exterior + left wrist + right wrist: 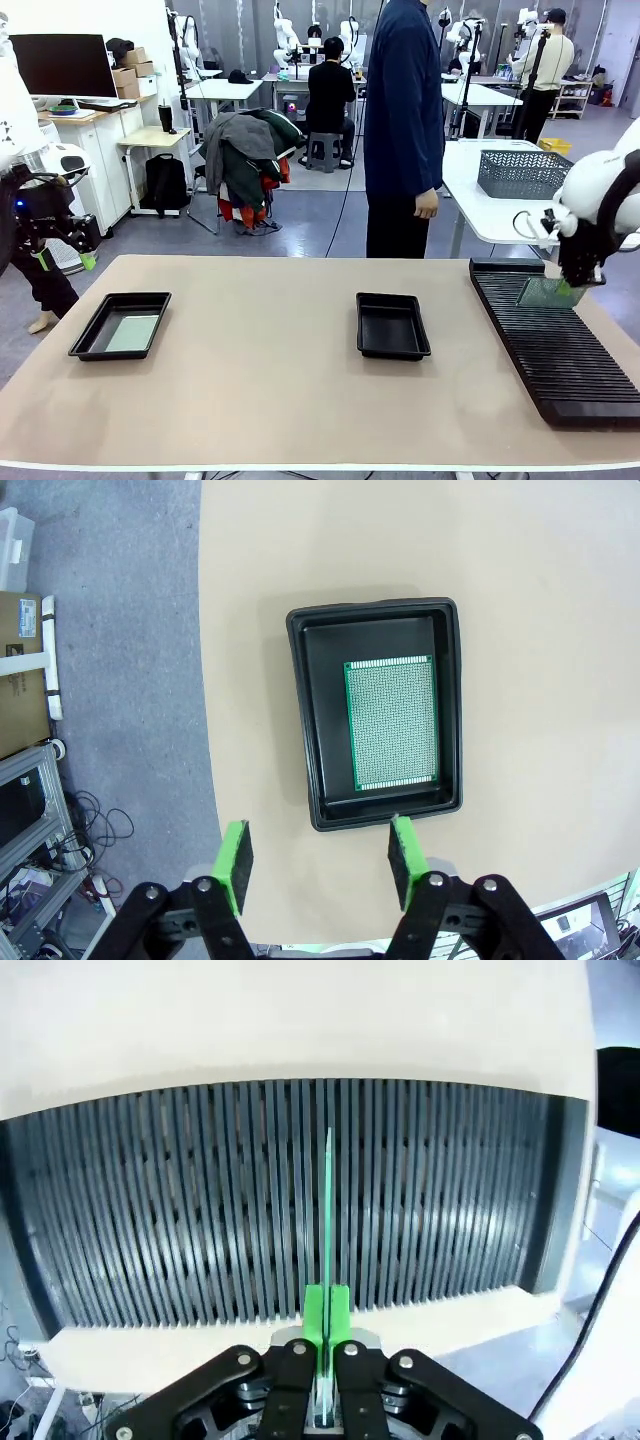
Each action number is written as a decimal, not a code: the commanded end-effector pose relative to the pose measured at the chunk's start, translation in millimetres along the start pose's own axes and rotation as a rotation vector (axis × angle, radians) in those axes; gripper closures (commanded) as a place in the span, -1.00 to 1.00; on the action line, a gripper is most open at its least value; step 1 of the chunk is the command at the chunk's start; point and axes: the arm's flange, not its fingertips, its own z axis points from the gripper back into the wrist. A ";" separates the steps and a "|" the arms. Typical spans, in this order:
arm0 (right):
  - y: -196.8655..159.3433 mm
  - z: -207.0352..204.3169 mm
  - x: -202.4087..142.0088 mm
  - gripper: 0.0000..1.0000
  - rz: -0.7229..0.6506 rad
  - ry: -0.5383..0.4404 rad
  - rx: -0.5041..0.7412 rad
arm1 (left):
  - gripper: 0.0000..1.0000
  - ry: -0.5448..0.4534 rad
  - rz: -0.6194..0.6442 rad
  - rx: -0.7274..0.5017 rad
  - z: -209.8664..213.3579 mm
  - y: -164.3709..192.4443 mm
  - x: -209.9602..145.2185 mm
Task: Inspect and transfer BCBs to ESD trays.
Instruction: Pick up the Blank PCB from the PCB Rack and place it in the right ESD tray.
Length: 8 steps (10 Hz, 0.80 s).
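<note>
BCB [328, 1210] stands edge-on, pinched in the right end effector [325, 1328], seemingly just above the slotted rack [150, 1210].

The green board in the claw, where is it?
The green board is on the front view's right side, pinched on edge in the right gripper at the far end of the long black slotted rack.

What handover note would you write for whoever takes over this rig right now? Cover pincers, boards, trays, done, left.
Left pincer: open, empty, above the left tray, which holds one BCB flat.
Right pincer: shut on a second BCB, edge-up over the slotted rack.
Middle tray: empty.
Done: one board trayed.
Left: inspect the held board, then likely set it in the middle tray.
</note>
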 end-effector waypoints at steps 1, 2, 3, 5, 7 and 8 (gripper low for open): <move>3.8 55.8 1.2 0.95 -0.014 0.057 0.016 | -0.47 -0.005 0.000 0.002 -2.1 -0.3 -1.8; 5.0 87.8 1.5 0.95 -0.016 0.080 0.021 | -0.47 -0.005 0.000 0.002 -2.1 -0.3 -1.8; 6.8 122.7 3.3 0.95 -0.012 0.105 0.034 | -0.47 -0.005 0.000 0.002 -2.1 -0.3 -1.8; 11.2 175.9 6.3 0.95 -0.022 0.109 0.048 | -0.47 -0.005 0.000 0.002 -2.1 -0.3 -1.8; 14.8 218.0 9.3 0.95 -0.025 0.080 0.046 | -0.47 -0.005 0.000 0.002 -2.1 -0.3 -1.8; 14.8 231.9 11.3 0.95 -0.027 0.077 0.063 | -0.47 -0.005 0.000 0.002 -2.1 -0.3 -1.8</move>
